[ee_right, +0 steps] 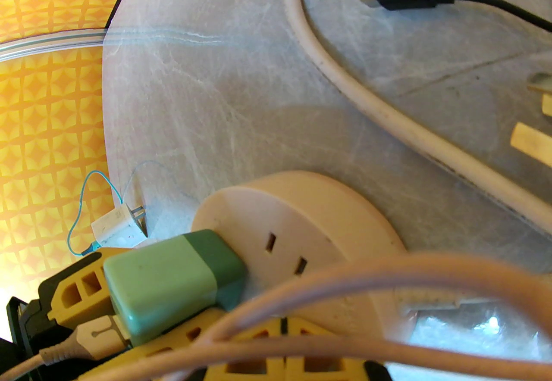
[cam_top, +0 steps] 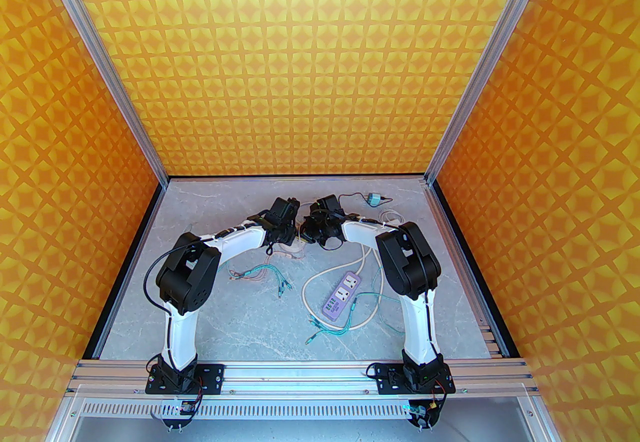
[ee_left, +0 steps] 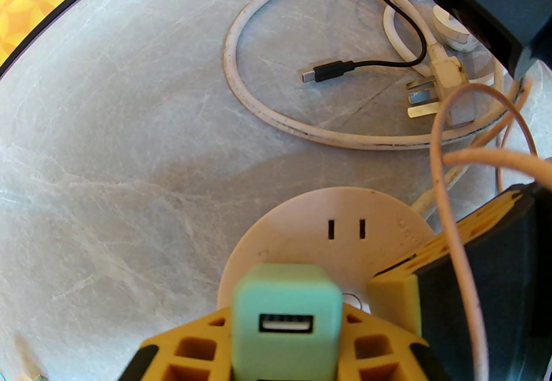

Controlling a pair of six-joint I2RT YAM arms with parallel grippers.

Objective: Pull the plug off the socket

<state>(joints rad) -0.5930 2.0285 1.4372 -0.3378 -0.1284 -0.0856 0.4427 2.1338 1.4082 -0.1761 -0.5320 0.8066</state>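
**Plug gripped, not yet out**

The green plug [ee_left: 286,293] sits in the round beige socket [ee_left: 327,237], toward the far middle of the table [cam_top: 240,310], under the two wrists. Its dark end meets the socket's face. I can't see the pins, so I judge it to be seated, or nearly so.

The left gripper [ee_left: 282,321] has the plug's body between its yellow fingers [ee_left: 159,349], closed only as far as the plug allows. The right gripper [ee_right: 282,340] is fully closed with nothing between its tips. They lie at the socket's near rim, and I take that as bracing the socket.

So the grasp looks made and the pull itself is the step in hand. Next, the left arm should draw the plug straight out along its pins while the right pins the disc down. Otherwise the socket may simply lift with it.

A thin beige cable [ee_right: 345,276] loops across the right fingers and could snag. Beyond lie a white cord [ee_left: 241,90] and a black USB lead [ee_left: 327,71]; a purple power strip [cam_top: 342,297] is nearer me.
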